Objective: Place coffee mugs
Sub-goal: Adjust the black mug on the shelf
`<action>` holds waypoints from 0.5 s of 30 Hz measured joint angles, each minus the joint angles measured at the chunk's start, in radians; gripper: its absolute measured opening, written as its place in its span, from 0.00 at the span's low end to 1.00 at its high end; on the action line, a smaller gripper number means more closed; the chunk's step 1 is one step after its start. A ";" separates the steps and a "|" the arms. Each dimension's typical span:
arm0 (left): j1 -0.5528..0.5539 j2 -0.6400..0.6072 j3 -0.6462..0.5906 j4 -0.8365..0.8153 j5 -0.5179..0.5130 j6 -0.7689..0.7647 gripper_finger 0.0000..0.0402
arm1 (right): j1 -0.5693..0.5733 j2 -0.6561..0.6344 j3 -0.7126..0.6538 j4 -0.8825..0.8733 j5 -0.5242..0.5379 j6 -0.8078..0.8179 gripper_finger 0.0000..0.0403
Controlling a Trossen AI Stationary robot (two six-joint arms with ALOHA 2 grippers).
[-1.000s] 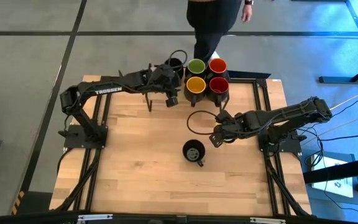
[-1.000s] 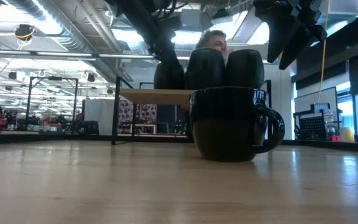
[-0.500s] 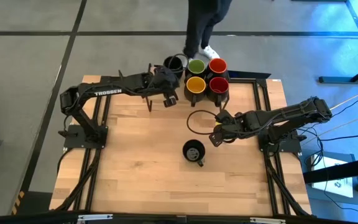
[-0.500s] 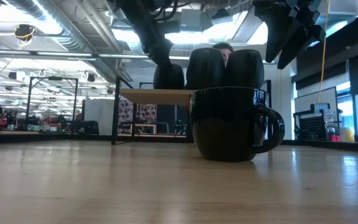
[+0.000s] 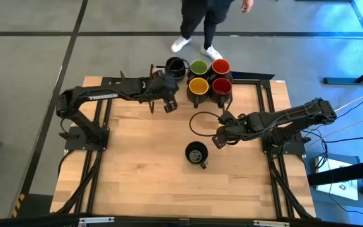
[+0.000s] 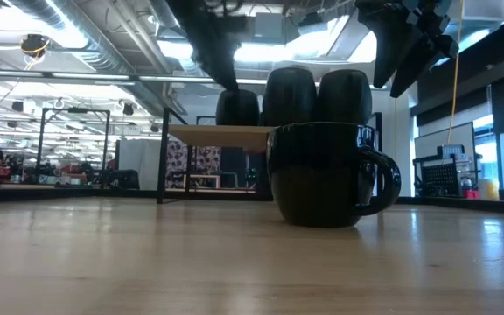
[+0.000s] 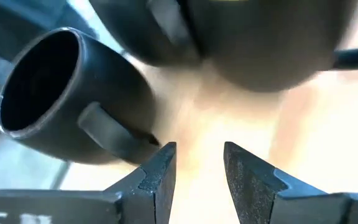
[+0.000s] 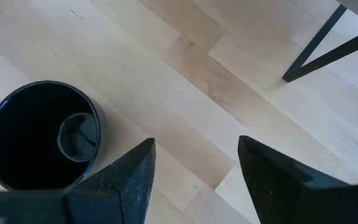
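Observation:
Five black mugs stand at the table's far edge: green inside (image 5: 198, 66), red (image 5: 220, 65), yellow (image 5: 198, 86), red (image 5: 222, 86), and a black-inside one (image 5: 176, 65) at their left. In the low view they stand on a raised wooden shelf (image 6: 208, 134). A sixth mug (image 5: 196, 153), black inside, stands upright mid-table. My left gripper (image 5: 169, 99) is open, just near of the black-inside far mug (image 7: 55, 106), its fingers beside that mug's handle (image 7: 107, 132). My right gripper (image 5: 219, 140) is open, hovering to the right of and beyond the mid-table mug (image 8: 42, 134).
A thin dark cable loop (image 5: 200, 123) sticks out from my right gripper, above the table. A person (image 5: 203, 22) walks on the floor beyond the far edge. Bare wood spreads over the table's near half and left side.
My left gripper has shifted slightly left beside the black-inside far mug. That mug stays where it was. The person beyond the far edge has stepped farther away.

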 joint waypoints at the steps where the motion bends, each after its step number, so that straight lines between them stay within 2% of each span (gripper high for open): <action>1: -0.001 -0.023 0.000 -0.017 0.022 -0.025 0.32 | 0.000 0.000 0.000 0.000 0.000 0.000 0.54; 4: 0.007 -0.105 0.001 -0.021 0.075 -0.079 0.32 | 0.000 0.000 0.000 0.000 0.000 0.000 0.54; 8: 0.099 -0.185 0.002 -0.021 0.088 -0.100 0.32 | 0.000 0.000 0.000 0.000 0.001 0.000 0.54; 10: 0.176 -0.195 0.002 -0.028 0.099 -0.095 0.32 | 0.000 0.000 0.000 0.000 0.010 0.000 0.54; 15: 0.349 -0.158 0.002 0.005 0.206 -0.044 0.32 | 0.000 0.000 0.000 0.000 0.026 0.000 0.54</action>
